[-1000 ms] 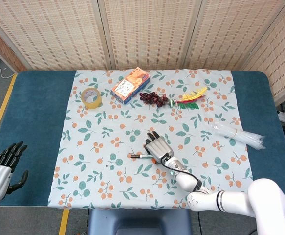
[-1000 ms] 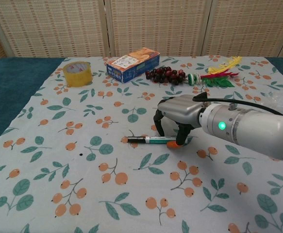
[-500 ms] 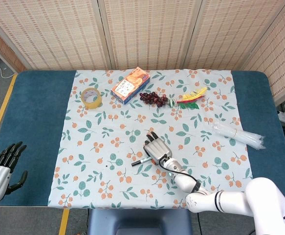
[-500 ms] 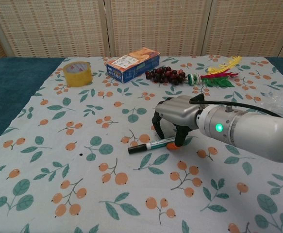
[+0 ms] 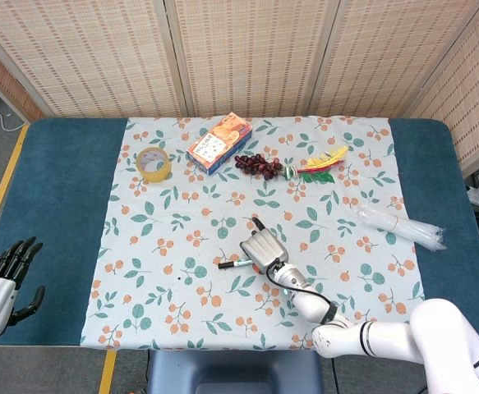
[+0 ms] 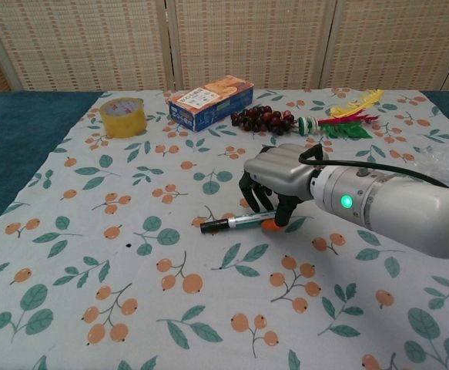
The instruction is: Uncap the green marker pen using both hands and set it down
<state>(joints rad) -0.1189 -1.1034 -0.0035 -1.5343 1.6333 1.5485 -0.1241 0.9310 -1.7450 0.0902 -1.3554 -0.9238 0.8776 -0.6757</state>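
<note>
While gripping marker pen [image 6: 239, 222], right hand [image 6: 274, 181]

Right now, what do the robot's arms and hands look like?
The right arm is a glossy white-silver cylinder with a lit green dot and a black cable along its top. The right hand has a grey metallic back and black fingers. The left hand matches: silver back, black fingers.

A blue table [image 5: 58, 189] carries a fruit-print cloth [image 5: 181, 238] over its middle. Near the far edge lie a tape roll [image 5: 154, 164], a box [image 5: 218, 144], grapes [image 5: 258, 165] and a feather toy [image 5: 321, 162]. A clear plastic bundle [image 5: 399, 226] lies toward the right edge, and a marker [image 5: 235, 263] near the middle.
</note>
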